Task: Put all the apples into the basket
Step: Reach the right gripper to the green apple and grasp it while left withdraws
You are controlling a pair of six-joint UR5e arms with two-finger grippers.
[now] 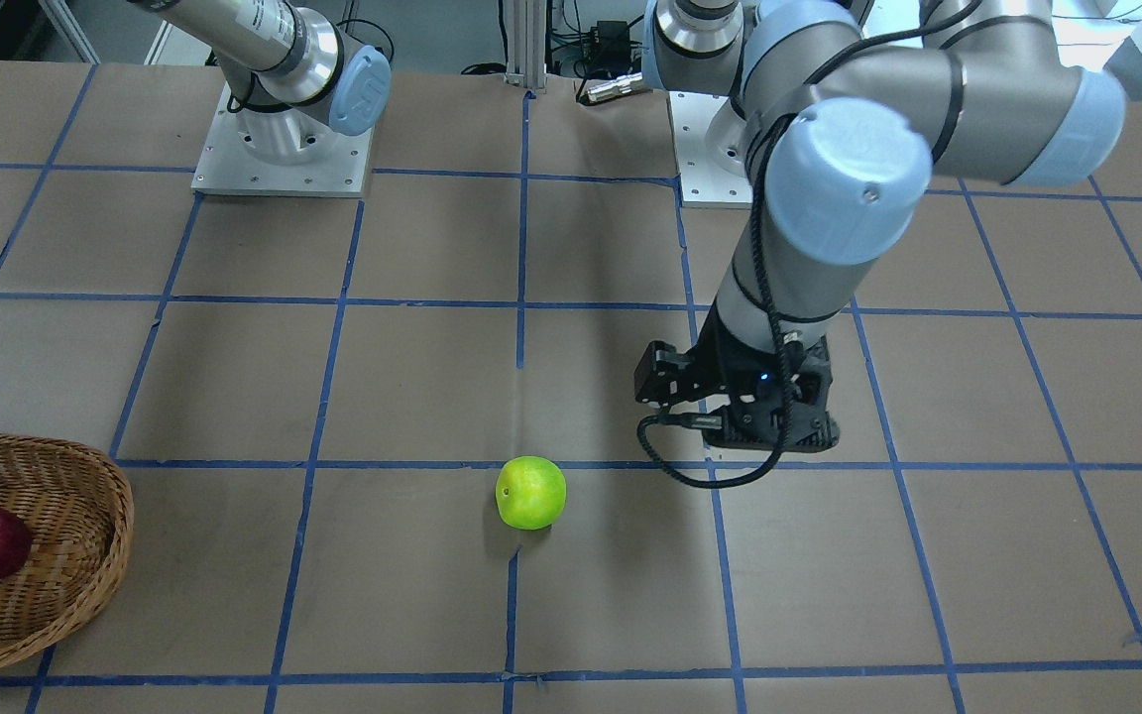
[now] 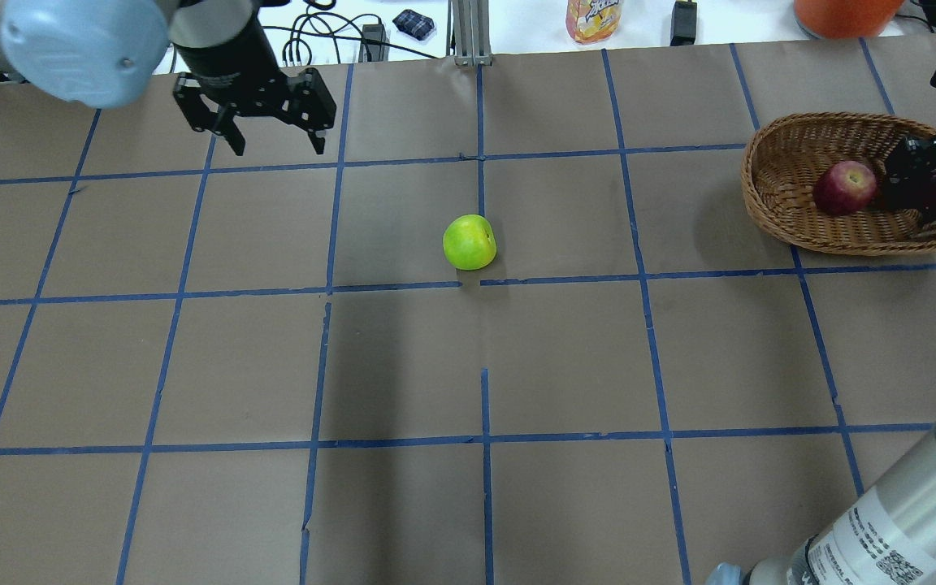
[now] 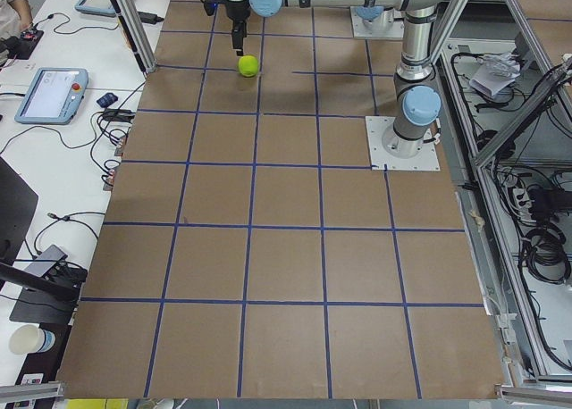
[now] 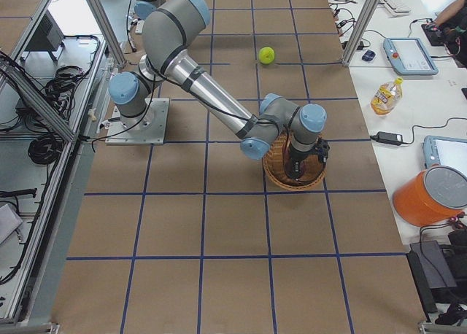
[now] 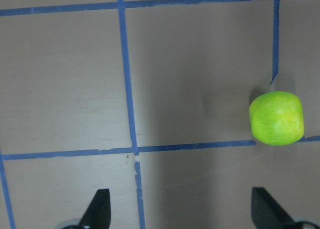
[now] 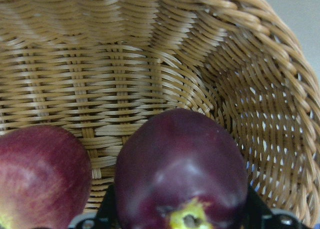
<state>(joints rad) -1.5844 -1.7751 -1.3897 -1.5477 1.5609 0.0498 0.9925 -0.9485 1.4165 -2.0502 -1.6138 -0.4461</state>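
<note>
Right now, 1 green apple (image 2: 470, 242) sits alone near the middle of the surface (image 2: 565, 366), which is brown paper marked into squares by blue tape. The apple rests just on the far side of a cross line of tape and touches the centre line that runs away from the robot.

The left claw (image 2: 276, 146) hangs above the surface, to the left of the green apple and farther away, well apart from it. It points straight down and its jaws stand wide with nothing between them. In the left wrist view the 2 fingertips (image 5: 98, 209) show at the bottom edge, with the green apple off to the right, outside the gap.

The basket (image 2: 785, 211), light brown wicker, lies at the far right of the surface. A red apple (image 2: 844, 187) rests inside it, toward its left half.

The right claw (image 6: 181, 216) reaches down into the basket, to the right of the red apple. Its jaws are closed around a dark purple apple (image 6: 182, 169), 1 finger against each side, as the right wrist view shows. The purple apple is low inside the basket, just beside the red one; whether the 2 touch cannot be told.

Beyond the far edge of the surface stands a bottle (image 2: 594, 18) with an orange label.
</note>
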